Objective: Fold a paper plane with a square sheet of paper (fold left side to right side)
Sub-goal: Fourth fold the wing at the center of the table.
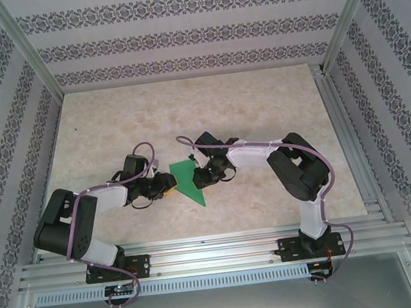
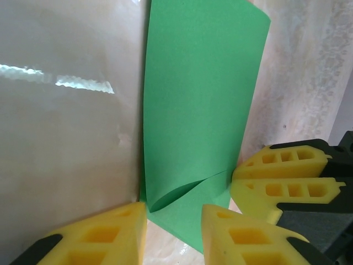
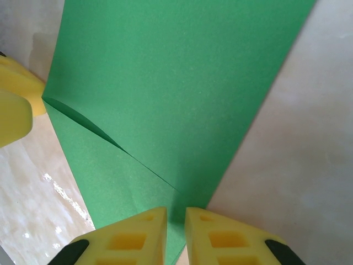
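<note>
The square sheet of paper (image 1: 186, 176) is bright green and lies on the table between the two grippers. It is partly folded into a shape that narrows to a point toward the near edge. In the left wrist view the sheet (image 2: 198, 110) has a loose flap that bulges up at its near end. My left gripper (image 2: 174, 234) is open, with the sheet's left edge lying between its yellow fingers. My right gripper (image 3: 175, 232) is shut to a thin slit, tips down on the edge of the sheet (image 3: 165, 83). The right gripper's fingers (image 2: 287, 185) are beside the sheet in the left wrist view.
The pale marbled tabletop (image 1: 186, 104) stretches behind the grippers. Aluminium rails (image 1: 216, 256) run along the near edge, and another rail (image 1: 347, 139) runs along the right side. Patterned walls close in the left, back and right.
</note>
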{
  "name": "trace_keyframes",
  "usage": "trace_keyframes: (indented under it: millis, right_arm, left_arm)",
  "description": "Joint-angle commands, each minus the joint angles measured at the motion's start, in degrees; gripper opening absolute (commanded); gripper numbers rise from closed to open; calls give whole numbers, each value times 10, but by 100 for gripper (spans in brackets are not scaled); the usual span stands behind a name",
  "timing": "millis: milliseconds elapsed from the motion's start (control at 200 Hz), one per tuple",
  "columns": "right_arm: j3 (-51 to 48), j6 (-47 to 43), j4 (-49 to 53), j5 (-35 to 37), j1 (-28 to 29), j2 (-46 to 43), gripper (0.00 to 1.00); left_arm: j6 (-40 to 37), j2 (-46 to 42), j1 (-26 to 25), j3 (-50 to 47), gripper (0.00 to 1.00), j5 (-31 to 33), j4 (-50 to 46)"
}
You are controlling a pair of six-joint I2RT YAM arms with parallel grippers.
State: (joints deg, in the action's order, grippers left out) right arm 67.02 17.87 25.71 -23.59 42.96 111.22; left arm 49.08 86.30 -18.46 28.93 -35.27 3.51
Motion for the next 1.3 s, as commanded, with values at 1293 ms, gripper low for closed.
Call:
trace_keyframes:
  millis: [1293]
  right_arm:
    - [59,-28,46,155,103,4,48]
  left_arm:
    - [8,-9,-27,73,0,29,-68]
